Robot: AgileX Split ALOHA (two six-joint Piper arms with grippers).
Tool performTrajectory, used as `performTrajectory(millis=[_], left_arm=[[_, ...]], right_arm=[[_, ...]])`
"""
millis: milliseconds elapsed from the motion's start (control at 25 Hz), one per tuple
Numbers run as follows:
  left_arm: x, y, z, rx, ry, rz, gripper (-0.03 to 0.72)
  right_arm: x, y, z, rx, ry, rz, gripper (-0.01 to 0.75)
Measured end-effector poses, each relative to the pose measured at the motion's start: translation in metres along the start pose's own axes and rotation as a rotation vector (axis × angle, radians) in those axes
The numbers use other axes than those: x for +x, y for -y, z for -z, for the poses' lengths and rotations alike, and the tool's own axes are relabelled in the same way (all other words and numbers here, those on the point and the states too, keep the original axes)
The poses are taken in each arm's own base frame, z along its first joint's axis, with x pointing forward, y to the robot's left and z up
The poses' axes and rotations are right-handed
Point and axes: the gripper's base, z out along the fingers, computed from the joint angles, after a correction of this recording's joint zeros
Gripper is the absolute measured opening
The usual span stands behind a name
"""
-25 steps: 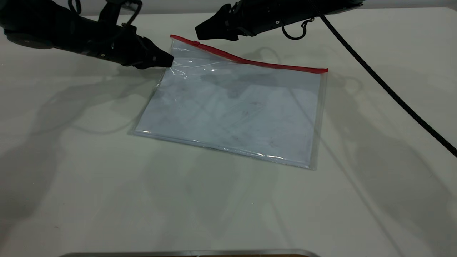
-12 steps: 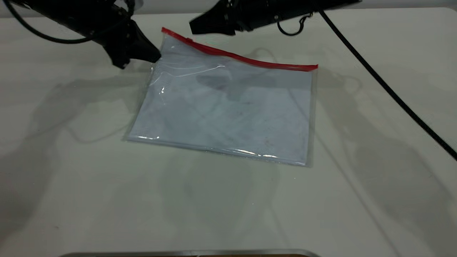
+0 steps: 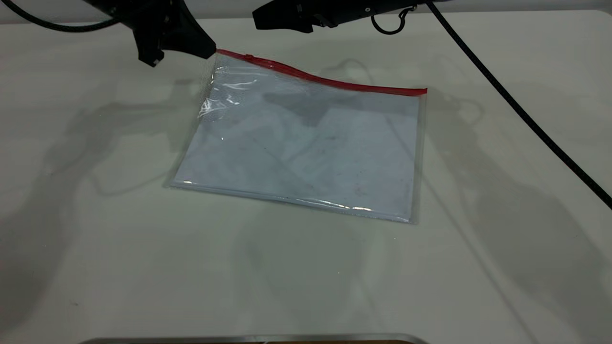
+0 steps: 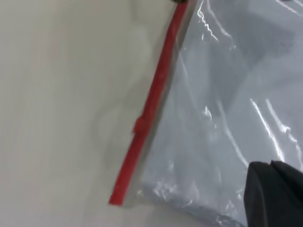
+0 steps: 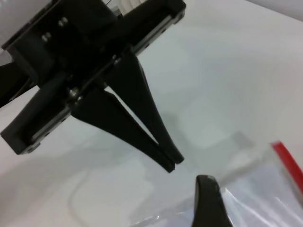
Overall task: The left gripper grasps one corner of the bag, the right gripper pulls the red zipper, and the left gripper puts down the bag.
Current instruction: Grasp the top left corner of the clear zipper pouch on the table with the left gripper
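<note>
**Corner not yet held, zipper not yet pulled**

Over the last second my left gripper (image 3: 208, 49) has risen off the bag's short side, from a hold on that edge to a place above the far corner beside the end of the red zipper (image 3: 330, 83). The bag (image 3: 311, 148) has slid a little toward my left across the table (image 3: 95, 267). That corner is now free, with bright creases fanning out below it. The right wrist view shows my left jaws brought together to a point. They are empty, above the bag and clear of it. So the first step is not yet done.

My right gripper (image 3: 260, 18) has drawn back and higher in the same second. It hangs above and behind the zipper's left end, clearly apart from it. I cannot tell how its jaws are set.

The bag lies flat in the middle of the table, red edge on the far side. The slider tab (image 3: 248, 58) sits near the corner below my left gripper, with almost the whole strip running on toward my right. The pull is therefore not yet begun, and my right gripper must come down to the tab.
</note>
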Motion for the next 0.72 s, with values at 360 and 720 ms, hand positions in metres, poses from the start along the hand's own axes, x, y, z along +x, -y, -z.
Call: performTrajectory(millis=[360, 720], left_arm=[[0.001, -0.019, 0.004, -0.191, 0.062, 0.343, 0.029], [0.052, -0.016, 0.002, -0.146, 0.1, 0.771, 0.392]], right_arm=[[0.0, -0.001, 0.0, -0.007, 0.001, -0.001, 0.52], [0.004, -0.002, 0.0, -0.022, -0.048, 0.01, 0.52]])
